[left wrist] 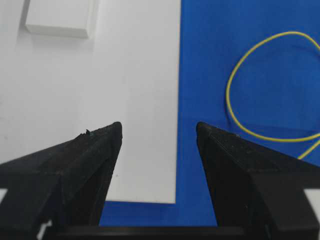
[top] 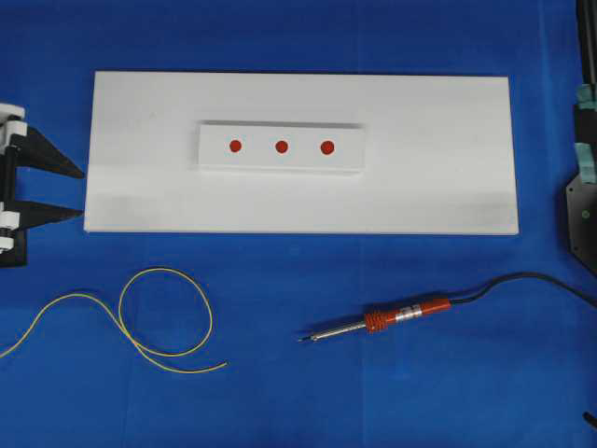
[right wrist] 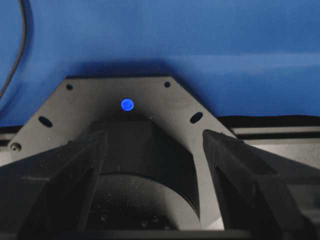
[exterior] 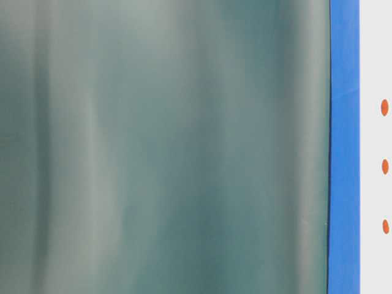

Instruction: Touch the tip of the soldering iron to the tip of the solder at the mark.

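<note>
Yellow solder (top: 140,327) near the counter's front-left corner may slip our empty, spread left claw (top: 58,191); the right claw (right wrist: 155,145) gapes too.

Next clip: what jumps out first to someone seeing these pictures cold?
Three red dots in a row on a small white block that sits on a large white board over blue cloth. Below the board lie the solder, a thin yellow wire looping at lower left, and the orange-handled soldering iron at lower right. The open left gripper waits at the board's left edge.
</note>
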`<state>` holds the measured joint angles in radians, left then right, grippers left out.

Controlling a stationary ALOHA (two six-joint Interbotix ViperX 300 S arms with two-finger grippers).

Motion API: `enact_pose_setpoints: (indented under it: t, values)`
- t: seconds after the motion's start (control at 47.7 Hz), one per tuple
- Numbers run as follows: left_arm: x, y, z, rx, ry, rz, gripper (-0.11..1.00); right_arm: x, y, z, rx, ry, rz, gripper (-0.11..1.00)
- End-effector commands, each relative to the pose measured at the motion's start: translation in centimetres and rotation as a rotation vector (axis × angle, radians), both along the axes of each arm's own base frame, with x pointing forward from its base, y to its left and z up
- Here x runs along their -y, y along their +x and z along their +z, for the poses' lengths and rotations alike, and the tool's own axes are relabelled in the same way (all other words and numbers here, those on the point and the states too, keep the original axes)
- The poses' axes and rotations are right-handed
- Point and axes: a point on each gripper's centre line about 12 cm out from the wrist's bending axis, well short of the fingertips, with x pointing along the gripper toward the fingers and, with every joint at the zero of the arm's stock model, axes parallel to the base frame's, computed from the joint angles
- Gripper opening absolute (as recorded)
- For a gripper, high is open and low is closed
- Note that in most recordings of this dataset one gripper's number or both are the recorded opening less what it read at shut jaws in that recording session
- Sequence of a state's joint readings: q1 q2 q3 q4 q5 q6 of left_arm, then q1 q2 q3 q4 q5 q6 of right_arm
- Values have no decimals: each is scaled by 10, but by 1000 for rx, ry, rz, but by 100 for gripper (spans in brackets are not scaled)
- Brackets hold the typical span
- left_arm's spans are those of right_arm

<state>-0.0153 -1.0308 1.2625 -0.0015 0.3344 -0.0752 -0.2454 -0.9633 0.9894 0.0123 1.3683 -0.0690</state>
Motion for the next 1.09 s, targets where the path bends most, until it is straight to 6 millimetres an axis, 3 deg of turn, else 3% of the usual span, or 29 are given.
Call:
enact_pose_setpoints:
  t: [0.0, 0.21, 0.608, 0.797, 1.07]
  values:
    - [-1, 3, 3, 6, 3, 2, 55, 0, 0, 14, 53, -15, -1, 63]
    - [0, 6, 9, 60, 2, 0, 55, -3, -11, 23, 50, -14, -1, 64]
    - [0, 24, 49, 407, -1, 0, 55, -6, -27, 21, -78, 18, 1, 64]
    - [0, 42, 70, 523, 10, -4, 55, -6, -27, 21, -76, 17, 1, 64]
    - [1, 61, 61, 465, 11, -4, 56, -6, -27, 21, -75, 17, 1, 64]
